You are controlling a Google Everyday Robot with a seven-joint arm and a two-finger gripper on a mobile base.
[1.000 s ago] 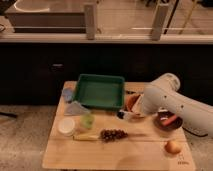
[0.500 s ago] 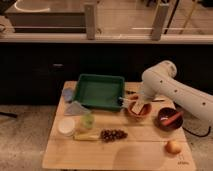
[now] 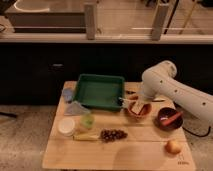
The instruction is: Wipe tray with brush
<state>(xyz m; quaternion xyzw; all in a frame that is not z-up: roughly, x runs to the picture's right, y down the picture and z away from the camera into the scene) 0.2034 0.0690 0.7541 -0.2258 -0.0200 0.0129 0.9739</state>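
Note:
The green tray (image 3: 100, 91) sits at the back middle of the wooden table, and looks empty. My gripper (image 3: 132, 103) hangs from the white arm (image 3: 165, 85) that reaches in from the right. It is just off the tray's right rim, over a round brown bowl (image 3: 139, 112). A slim thing lies behind that bowl, with a dark end (image 3: 130, 92) and a pale stretch (image 3: 158, 100). It looks like the brush, mostly hidden by the arm. I see nothing clearly held.
A second brown bowl (image 3: 169, 119) with an orange piece stands at the right. Left of the tray are a blue cup (image 3: 67, 94) and a grey cloth (image 3: 76, 107). In front are a white round lid (image 3: 66, 126), a green piece (image 3: 88, 120), a yellow piece (image 3: 86, 136), a dark grape cluster (image 3: 113, 134) and an onion (image 3: 173, 146).
The arm has moved only a little, keeping my gripper near the tray's right rim. The things on the table have not moved.

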